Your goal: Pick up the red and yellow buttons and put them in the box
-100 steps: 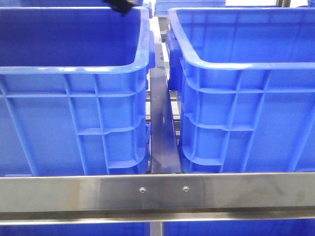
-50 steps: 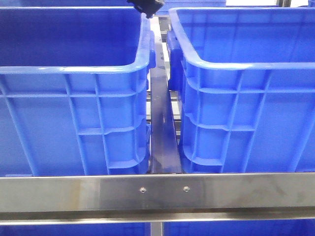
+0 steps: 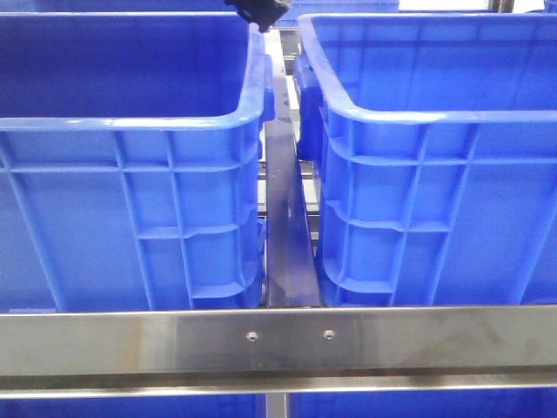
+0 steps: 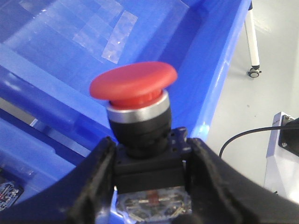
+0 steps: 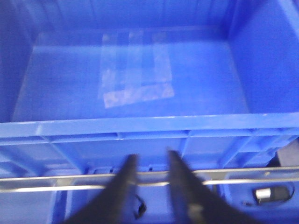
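The red button [image 4: 134, 83] has a glossy domed red cap on a silver ring and a black body. My left gripper [image 4: 152, 145] is shut on that black body and holds it above a blue box [image 4: 219, 84], close to its rim. In the front view only a dark tip of this gripper [image 3: 257, 10] shows, at the top edge over the left box's [image 3: 130, 122] right rim. My right gripper [image 5: 150, 156] is blurred, its fingers slightly apart with nothing between them, in front of a blue box [image 5: 140, 126] with tape on its floor. The yellow button is out of view.
Two blue crates stand side by side, the right one [image 3: 435, 113] apart from the left by a narrow gap with a dark bar [image 3: 285, 235]. A steel rail [image 3: 392, 340] crosses in front. Beside the crate lie white floor, a caster [image 4: 254, 71] and a black cable [image 4: 243, 137].
In the front view the dark gripper tip at the top moved right, from over the left crate's inside to its right rim, then stayed still.
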Robot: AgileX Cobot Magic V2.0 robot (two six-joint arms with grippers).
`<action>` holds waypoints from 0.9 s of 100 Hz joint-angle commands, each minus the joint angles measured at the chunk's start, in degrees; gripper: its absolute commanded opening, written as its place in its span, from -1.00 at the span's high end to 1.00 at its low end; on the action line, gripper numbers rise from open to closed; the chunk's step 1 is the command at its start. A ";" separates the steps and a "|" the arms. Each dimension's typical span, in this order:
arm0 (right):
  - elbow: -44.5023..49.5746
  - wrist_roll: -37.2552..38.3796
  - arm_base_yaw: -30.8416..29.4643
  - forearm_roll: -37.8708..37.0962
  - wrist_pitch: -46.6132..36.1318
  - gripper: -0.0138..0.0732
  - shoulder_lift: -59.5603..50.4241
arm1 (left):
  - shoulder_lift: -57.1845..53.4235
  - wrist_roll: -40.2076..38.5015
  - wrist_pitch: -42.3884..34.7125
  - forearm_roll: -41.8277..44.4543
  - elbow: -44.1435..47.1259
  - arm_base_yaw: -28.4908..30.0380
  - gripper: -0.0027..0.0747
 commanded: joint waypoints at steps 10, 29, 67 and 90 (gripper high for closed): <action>-7.53 0.06 0.08 3.43 -0.81 -0.78 7.29 | -2.36 0.18 -1.29 -3.60 -1.72 -0.33 0.72; -11.85 -1.51 0.08 12.22 -0.25 -0.80 13.08 | -2.36 0.18 -1.29 -3.60 -1.72 -0.33 0.72; -18.07 -24.30 0.08 55.45 3.75 -0.80 27.52 | -2.36 0.18 -1.29 -3.60 -1.72 -0.33 0.72; -21.76 -35.64 2.03 74.35 8.85 -0.80 37.89 | -2.36 0.18 -1.29 -3.60 -1.72 -0.33 0.72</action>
